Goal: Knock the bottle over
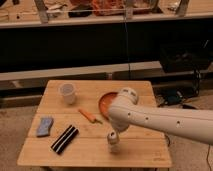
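Just behind the bottle's top, the claw (113,135) sits at its cap; touching or clenched, cannot tell. Bottle is tipping forward at the bench (145,152) front edge, centre-right, long axis tilted, top leaning to the front. Further push should topple it.

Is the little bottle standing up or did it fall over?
Neither, it is tipping over. The bottle is tilted near the table's front edge, top leaning to the front. The gripper is right at its top.
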You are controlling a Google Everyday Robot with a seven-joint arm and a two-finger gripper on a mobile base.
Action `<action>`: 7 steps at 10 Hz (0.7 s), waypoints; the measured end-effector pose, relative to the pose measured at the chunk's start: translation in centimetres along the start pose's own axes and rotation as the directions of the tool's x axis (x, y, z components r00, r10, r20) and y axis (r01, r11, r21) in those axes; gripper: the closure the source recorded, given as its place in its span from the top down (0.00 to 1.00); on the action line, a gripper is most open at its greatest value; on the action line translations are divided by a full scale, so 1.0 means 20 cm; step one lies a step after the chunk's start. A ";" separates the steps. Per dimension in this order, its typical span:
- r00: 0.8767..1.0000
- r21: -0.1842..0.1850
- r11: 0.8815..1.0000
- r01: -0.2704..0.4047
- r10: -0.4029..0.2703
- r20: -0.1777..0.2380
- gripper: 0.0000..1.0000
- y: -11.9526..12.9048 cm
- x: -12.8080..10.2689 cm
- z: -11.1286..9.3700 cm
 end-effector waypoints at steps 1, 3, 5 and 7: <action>1.000 0.001 1.000 0.013 -0.013 0.003 0.01 0.00 -0.01 0.00; 1.000 0.004 1.000 0.028 -0.028 0.013 0.01 0.00 -0.09 -0.02; 0.999 0.008 0.999 0.041 -0.042 0.014 0.01 0.00 -0.13 -0.04; 0.999 0.009 0.999 0.050 -0.051 0.020 0.01 0.00 -0.18 -0.05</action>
